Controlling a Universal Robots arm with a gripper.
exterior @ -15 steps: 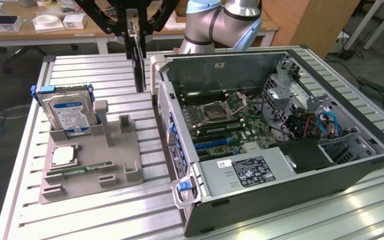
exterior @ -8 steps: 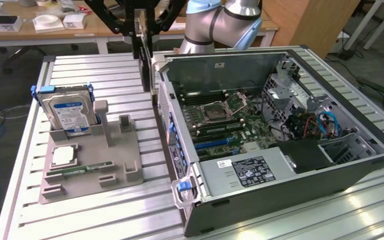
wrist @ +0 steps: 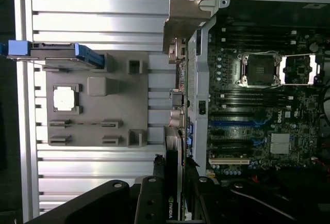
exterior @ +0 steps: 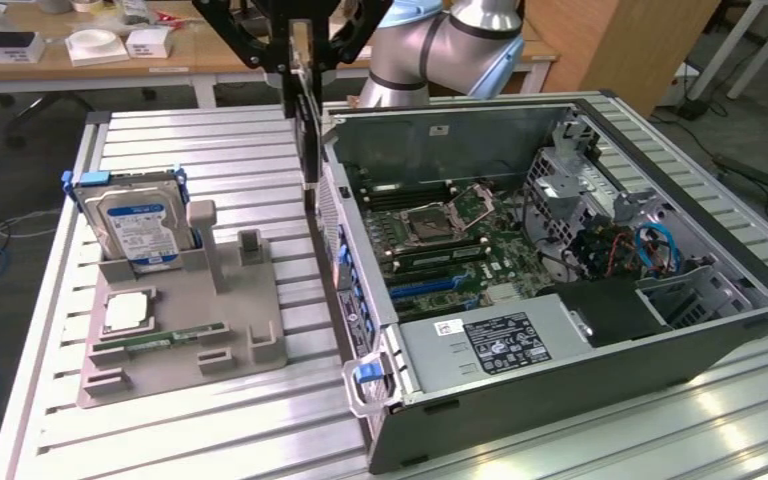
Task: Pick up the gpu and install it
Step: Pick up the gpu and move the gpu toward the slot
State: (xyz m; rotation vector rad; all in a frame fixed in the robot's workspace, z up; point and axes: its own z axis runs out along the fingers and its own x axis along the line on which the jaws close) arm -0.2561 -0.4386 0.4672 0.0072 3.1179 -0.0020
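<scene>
Gripper: the gripper (exterior: 301, 45) is closed partway, its jaws clamped on the two flat faces of the graphics card (exterior: 309, 130). Nothing else is held.
Card attitude: it hangs straight down from the fingers (wrist: 154, 193), edge-on and upright. I judge it is carried this way so the bottom edge can go into a slot.
Card location: in the air, clear of the table (exterior: 224, 430). It is just outside the near wall of the computer case (exterior: 558, 410), level with the wall's top rim.
Wrist view: the card (wrist: 172, 152) runs along beside the case wall and is not over the board.
Beside the gripper, exterior view's right: the case lies on its side with the panel off and the motherboard (exterior: 451, 240) facing up, so parts can be lowered in from above. The blue slot (wrist: 232, 123) is bare, as are the slots around it.
Beside the gripper, exterior view's left: a grey parts holder (exterior: 184, 330) sits lower down, with a hard drive (exterior: 137, 225) standing in it. Its upright posts look made to keep parts on edge for pinching.
Progress (judgement): the card has been picked up but not seated.
</scene>
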